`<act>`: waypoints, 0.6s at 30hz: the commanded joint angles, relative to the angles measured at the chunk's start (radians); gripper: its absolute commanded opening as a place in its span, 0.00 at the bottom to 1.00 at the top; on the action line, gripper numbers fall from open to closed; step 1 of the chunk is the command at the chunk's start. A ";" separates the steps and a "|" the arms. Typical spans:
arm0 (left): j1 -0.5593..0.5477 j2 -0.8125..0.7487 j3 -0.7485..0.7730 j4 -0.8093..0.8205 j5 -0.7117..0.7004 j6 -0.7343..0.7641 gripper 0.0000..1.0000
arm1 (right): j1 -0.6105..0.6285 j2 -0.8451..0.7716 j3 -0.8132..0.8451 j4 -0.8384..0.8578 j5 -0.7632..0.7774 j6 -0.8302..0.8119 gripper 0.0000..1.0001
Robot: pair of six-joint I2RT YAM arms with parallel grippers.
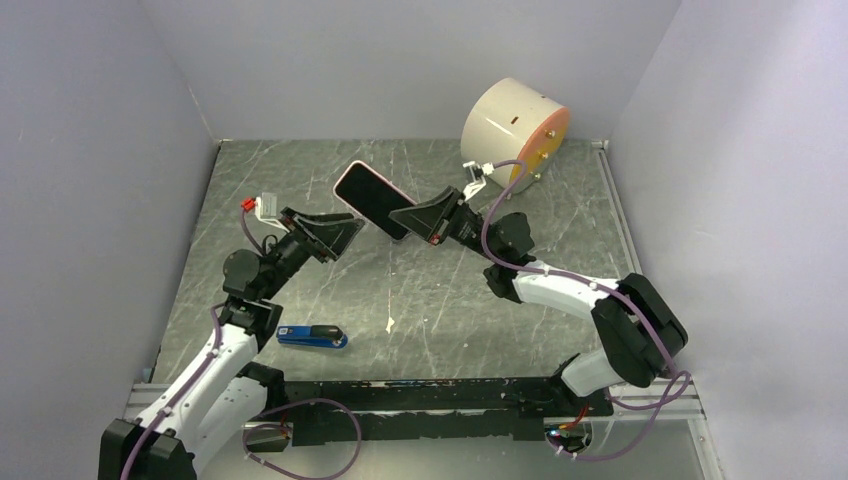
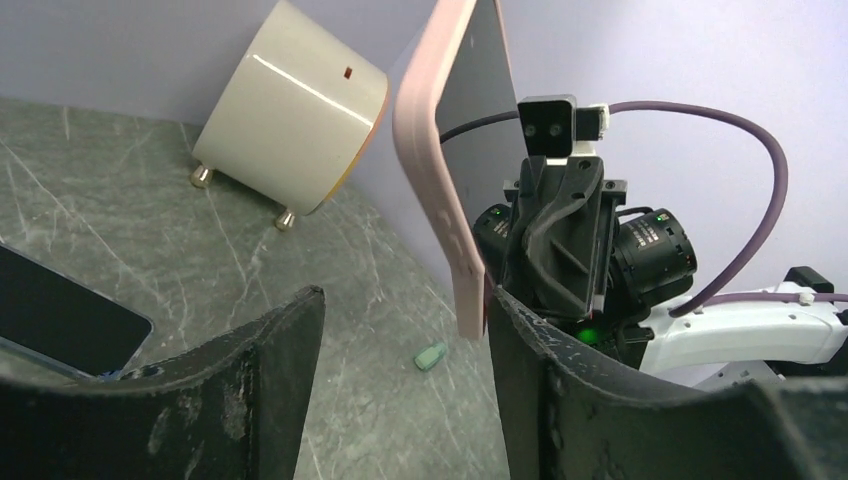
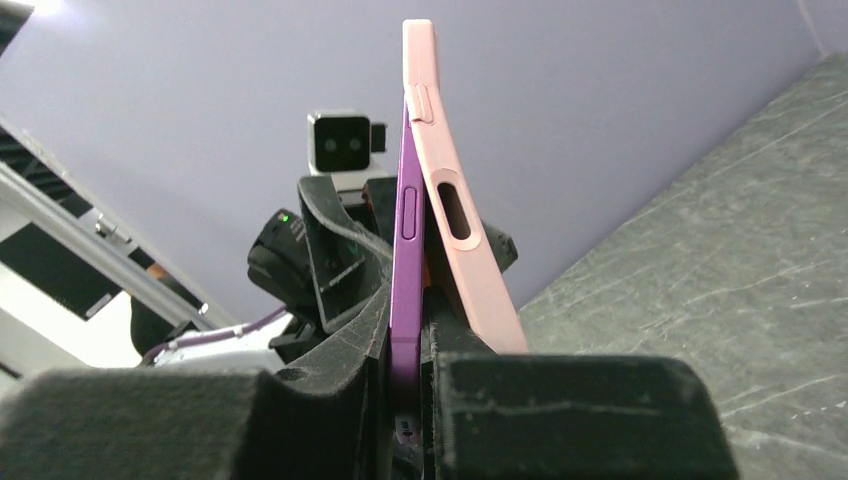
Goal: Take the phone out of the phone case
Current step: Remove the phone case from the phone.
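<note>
My right gripper (image 1: pixel 408 222) is shut on the lower end of the purple phone (image 1: pixel 366 197) and holds it tilted above the table. In the right wrist view the fingers (image 3: pixel 360 335) clamp the phone's purple edge (image 3: pixel 407 250). The pink case (image 3: pixel 462 245) is peeled away from it at the near end and still meets it at the far end. My left gripper (image 1: pixel 345 232) is open just left of the phone. In the left wrist view the case's pink edge (image 2: pixel 437 170) stands between the open gripper (image 2: pixel 405 300) and my right gripper (image 2: pixel 560 235), close to the right finger.
A cream cylinder (image 1: pixel 512 125) on small feet lies at the back right, also in the left wrist view (image 2: pixel 290 115). A blue tool (image 1: pixel 312 336) lies near the left arm. A small pale scrap (image 1: pixel 390 323) lies mid-table. A dark flat slab (image 2: pixel 60 320) shows at left.
</note>
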 commanded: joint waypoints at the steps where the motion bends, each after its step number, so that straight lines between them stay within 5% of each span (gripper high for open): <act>1: -0.012 0.006 -0.001 0.041 0.037 0.030 0.63 | 0.001 -0.054 0.007 0.097 0.117 0.041 0.00; 18: -0.091 0.178 0.078 0.155 0.137 0.037 0.58 | 0.017 -0.040 0.022 0.102 0.130 0.062 0.00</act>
